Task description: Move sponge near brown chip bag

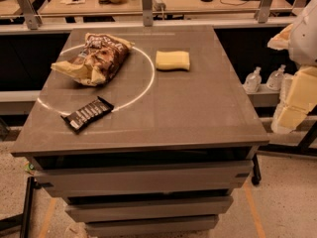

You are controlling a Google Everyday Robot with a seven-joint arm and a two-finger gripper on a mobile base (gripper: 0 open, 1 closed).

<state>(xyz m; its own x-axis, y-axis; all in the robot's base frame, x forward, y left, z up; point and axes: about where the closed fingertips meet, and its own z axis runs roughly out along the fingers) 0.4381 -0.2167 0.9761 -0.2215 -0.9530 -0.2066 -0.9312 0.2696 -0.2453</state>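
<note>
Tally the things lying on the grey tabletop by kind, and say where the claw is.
Pale yellow soft rectangular sponge: 1
Wrinkly dark brown chip bag with tan ends: 1
Slim black candy bar wrapper: 1
Total: 3
The claw hangs beyond the right side of the table, touching none of them.

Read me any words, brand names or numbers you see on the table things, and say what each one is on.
Brown chip bag: white lettering, too blurred to read.
Black candy bar wrapper: white lettering, too blurred.
Sponge: no text.
Gripper, off the table's right edge: no text.
</note>
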